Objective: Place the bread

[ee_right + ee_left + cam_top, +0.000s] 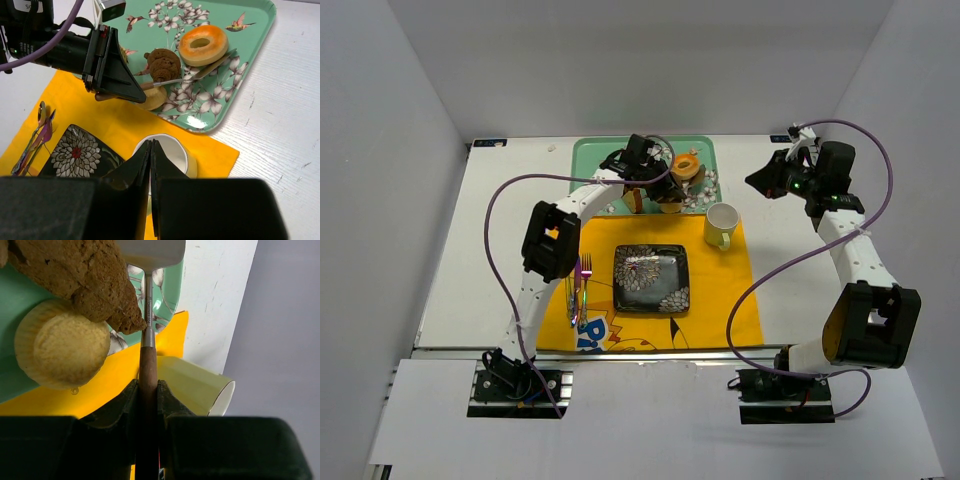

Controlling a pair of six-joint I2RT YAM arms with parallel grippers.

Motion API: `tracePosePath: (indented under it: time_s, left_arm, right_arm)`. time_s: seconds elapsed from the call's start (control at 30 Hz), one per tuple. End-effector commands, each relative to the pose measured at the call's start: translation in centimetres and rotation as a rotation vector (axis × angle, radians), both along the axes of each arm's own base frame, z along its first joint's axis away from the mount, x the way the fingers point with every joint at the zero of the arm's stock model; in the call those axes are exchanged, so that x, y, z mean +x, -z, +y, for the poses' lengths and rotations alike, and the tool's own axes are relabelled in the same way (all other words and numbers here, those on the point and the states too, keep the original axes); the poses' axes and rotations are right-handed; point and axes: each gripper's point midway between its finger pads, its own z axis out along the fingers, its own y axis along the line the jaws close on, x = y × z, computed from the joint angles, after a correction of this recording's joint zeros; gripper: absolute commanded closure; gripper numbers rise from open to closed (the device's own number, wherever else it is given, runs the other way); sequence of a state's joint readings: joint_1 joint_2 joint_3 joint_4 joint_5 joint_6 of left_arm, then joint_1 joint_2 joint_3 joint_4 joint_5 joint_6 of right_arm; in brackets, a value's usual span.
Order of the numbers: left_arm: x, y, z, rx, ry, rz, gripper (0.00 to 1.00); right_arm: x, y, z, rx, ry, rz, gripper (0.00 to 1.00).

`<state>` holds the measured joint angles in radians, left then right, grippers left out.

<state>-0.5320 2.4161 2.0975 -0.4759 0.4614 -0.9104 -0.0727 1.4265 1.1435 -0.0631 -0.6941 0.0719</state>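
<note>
Bread (pixel 203 44): golden ring-shaped, donut-like piece, lying flat on the mint-green flowered tray (pixel 250 42), so not placed yet
Left tool (pixel 148 392): clamped on the wooden-handled metal spatula (pixel 200 74), blade right at the bread's edge; can't tell if it's under it
Right tool (pixel 151 146): closed, empty, hovering over the bare table, off to the right of the pale yellow mug (pixel 175 150)
Done: pretty much just the approach
To do: scoop, lift, carry, set down. My guess is onto the black flowered square plate (pixel 650 278)
</note>
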Motion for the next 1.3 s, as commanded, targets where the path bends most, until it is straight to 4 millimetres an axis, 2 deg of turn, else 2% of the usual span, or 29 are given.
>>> tracePosePath:
  time_s: [0.0,0.13,0.37,0.5,0.67,0.7,0.8,0.87,0.9,0.93,1.13,1.17,1.27]
  left_arm:
    - [1.5,-8.4,-0.1,-0.083,-0.054,-0.155,1.00]
    - [1.9,-10.9,0.5,-0.104,-0.086,-0.195,1.00]
    - [2.2,-13.9,2.7,-0.117,-0.158,-0.235,1.00]
    - [2.5,-14.7,4.2,-0.125,-0.191,-0.241,1.00]
    - [2.8,-14.1,6.9,-0.103,-0.244,-0.208,1.00]
    - [2.4,-13.7,7.6,-0.095,-0.256,-0.196,1.00]
    - [2.5,-14.0,9.4,-0.116,-0.287,-0.213,1.00]
    - [2.4,-14.6,9.3,-0.128,-0.263,-0.227,1.00]
    - [2.7,-15.8,9.0,-0.150,-0.241,-0.253,1.00]
    - [2.6,-15.2,8.3,-0.161,-0.196,-0.229,1.00]
    - [2.5,-16.8,4.6,-0.260,-0.046,-0.247,1.00]
    - [2.3,-15.5,3.7,-0.266,-0.014,-0.213,1.00]
    - [1.9,-14.0,2.2,-0.278,0.027,-0.174,1.00]
  right_arm:
    - [-0.4,-0.5,0.0,0.013,-0.009,-0.019,0.94]
    - [-0.4,-0.5,0.1,0.016,-0.011,-0.018,0.94]
    - [-0.5,-0.6,0.2,0.020,-0.015,-0.021,0.94]
    - [-0.5,-0.6,0.1,0.021,-0.014,-0.020,0.94]
    - [-0.5,-0.7,0.1,0.023,-0.014,-0.021,0.94]
    - [-0.5,-0.7,0.1,0.022,-0.012,-0.023,0.95]
    - [-0.6,-0.7,0.0,0.021,-0.011,-0.022,0.95]
    - [-0.6,-0.6,0.1,0.022,-0.013,-0.020,0.94]
    - [-0.6,-0.5,0.1,0.024,-0.012,-0.019,0.94]
    - [-0.6,-0.6,0.1,0.027,-0.014,-0.020,0.95]
    - [-0.5,-0.6,0.1,0.029,-0.011,-0.019,0.95]
    - [-0.5,-0.6,0.1,0.028,-0.010,-0.018,0.95]
    - [-0.6,-0.5,0.1,0.026,-0.009,-0.017,0.95]
